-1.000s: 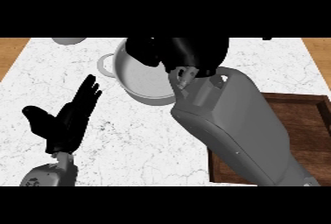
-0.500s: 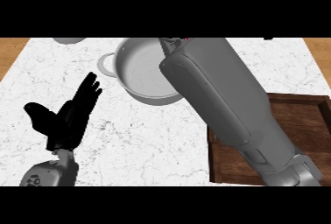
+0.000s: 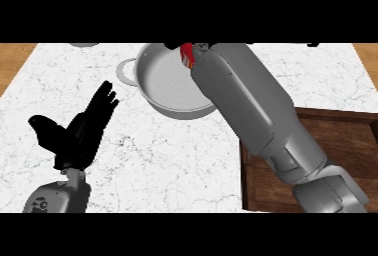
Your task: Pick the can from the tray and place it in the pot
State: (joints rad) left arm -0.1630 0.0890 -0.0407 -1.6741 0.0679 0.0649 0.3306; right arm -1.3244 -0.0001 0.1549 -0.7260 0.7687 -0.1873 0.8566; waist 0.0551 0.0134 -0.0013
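A white marbled table (image 3: 170, 160) fills the view, with wood-toned floor showing at its far corners. At the far edge of the view, over the far right side of the pot (image 3: 166, 82), a sliver of red shows at the end of the right forearm; this is most likely the can (image 3: 187, 54), though most of it is hidden. The right hand (image 3: 193, 46) itself is almost wholly cut off by the edge of the view, so I cannot tell how its fingers stand or whether they are curled round the can. The pot is a grey metal one with a side handle on its left, standing on the table at the far middle, and the right forearm crosses its right rim. Nearer and to the right lies the dark wooden tray (image 3: 332, 135), with nothing visible on the bare part that shows. At the near left the left hand (image 3: 77, 132) rests with its fingers spread and straight, holding nothing.

Judging by this, the carrying step is nearly over and the placing is in hand. The next move calls for lowering the can inside the pot's rim and then letting go of it.
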